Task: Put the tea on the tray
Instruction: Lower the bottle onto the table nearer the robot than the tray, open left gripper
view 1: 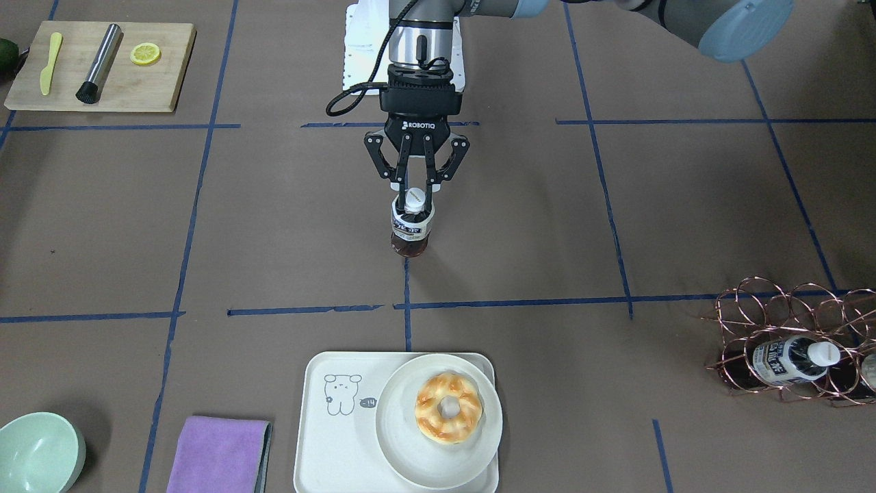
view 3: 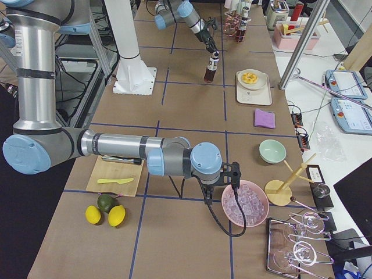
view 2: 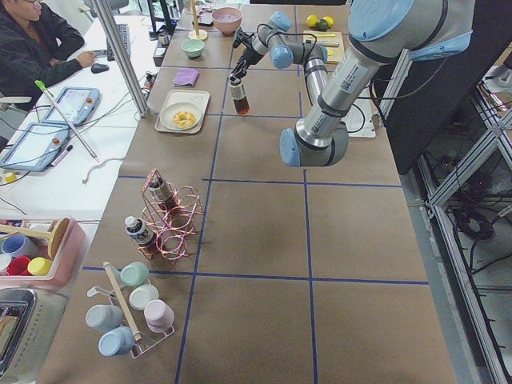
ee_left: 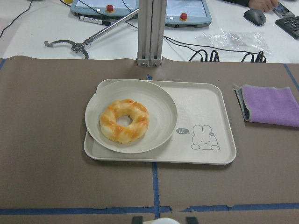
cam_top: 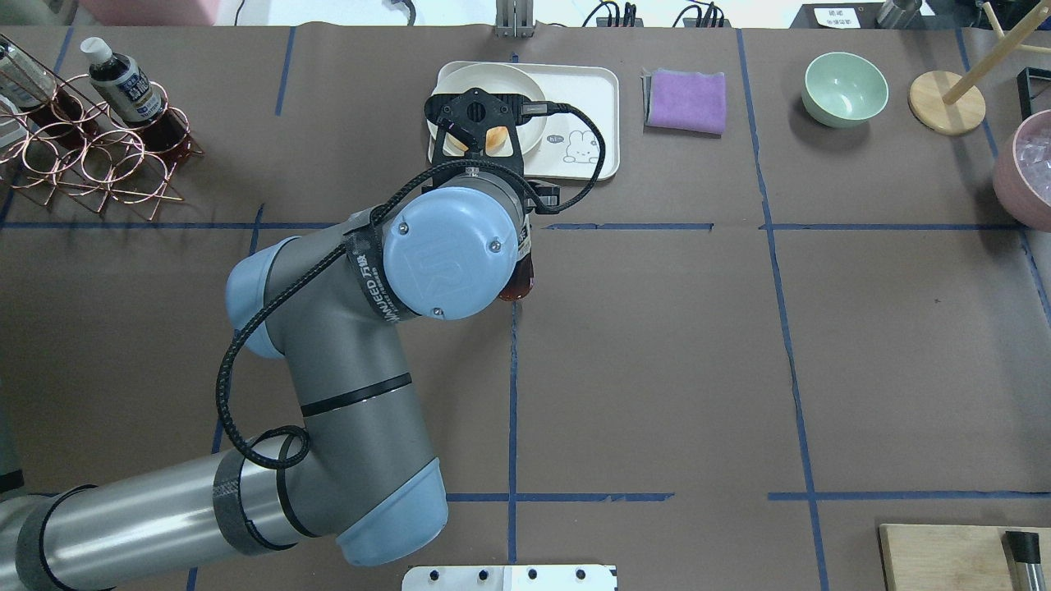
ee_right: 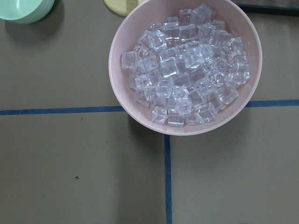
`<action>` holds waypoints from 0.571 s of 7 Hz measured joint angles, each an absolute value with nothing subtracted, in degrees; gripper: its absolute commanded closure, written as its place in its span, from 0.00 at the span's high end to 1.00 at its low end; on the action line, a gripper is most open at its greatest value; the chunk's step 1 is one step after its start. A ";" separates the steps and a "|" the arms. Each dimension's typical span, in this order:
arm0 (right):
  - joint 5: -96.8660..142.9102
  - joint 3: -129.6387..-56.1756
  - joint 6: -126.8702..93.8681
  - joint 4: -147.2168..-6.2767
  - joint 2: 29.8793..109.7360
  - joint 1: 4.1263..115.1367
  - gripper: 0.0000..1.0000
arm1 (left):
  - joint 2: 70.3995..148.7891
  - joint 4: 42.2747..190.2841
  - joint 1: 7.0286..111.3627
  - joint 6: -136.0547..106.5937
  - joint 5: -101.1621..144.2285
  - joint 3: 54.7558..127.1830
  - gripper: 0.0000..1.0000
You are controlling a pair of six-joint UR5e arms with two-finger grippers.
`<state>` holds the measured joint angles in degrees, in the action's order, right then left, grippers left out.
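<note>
My left gripper (view 1: 413,200) is shut on the neck of the tea (view 1: 410,229), a small bottle of dark brown tea with a white cap and a white and dark-blue label. It holds the bottle upright over the middle of the table, apart from the tray. The cream tray (view 1: 328,445) with the line-drawn bunny lies across the table from the robot. In the left wrist view the tray (ee_left: 210,112) is straight ahead and the bottle's cap (ee_left: 161,220) shows at the bottom edge. My right gripper (view 3: 231,174) hovers by the pink ice bowl; it is open.
A round plate (view 1: 404,448) with a doughnut (view 1: 448,407) fills the tray's half away from the bunny. A purple cloth (view 1: 219,455) and a green bowl (view 1: 37,452) lie beside the tray. A copper rack holds a twin bottle (view 1: 787,359). The pink ice bowl (ee_right: 187,65) is under the right wrist.
</note>
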<state>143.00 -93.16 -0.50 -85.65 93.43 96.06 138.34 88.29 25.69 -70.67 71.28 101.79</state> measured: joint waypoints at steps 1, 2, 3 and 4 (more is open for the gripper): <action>143.00 -93.16 -0.52 -85.65 93.43 96.04 1.00 | 138.25 88.31 25.35 -70.69 71.28 101.78 0.00; 143.00 -93.14 -0.52 -85.67 93.43 96.01 1.00 | 138.21 88.32 24.83 -70.73 71.28 101.75 0.00; 143.00 -93.11 -0.53 -85.69 93.43 95.99 1.00 | 138.18 88.33 24.46 -70.74 71.28 101.69 0.00; 143.00 -93.09 -0.53 -85.69 93.43 95.98 1.00 | 138.14 88.33 24.12 -70.75 71.28 101.64 0.00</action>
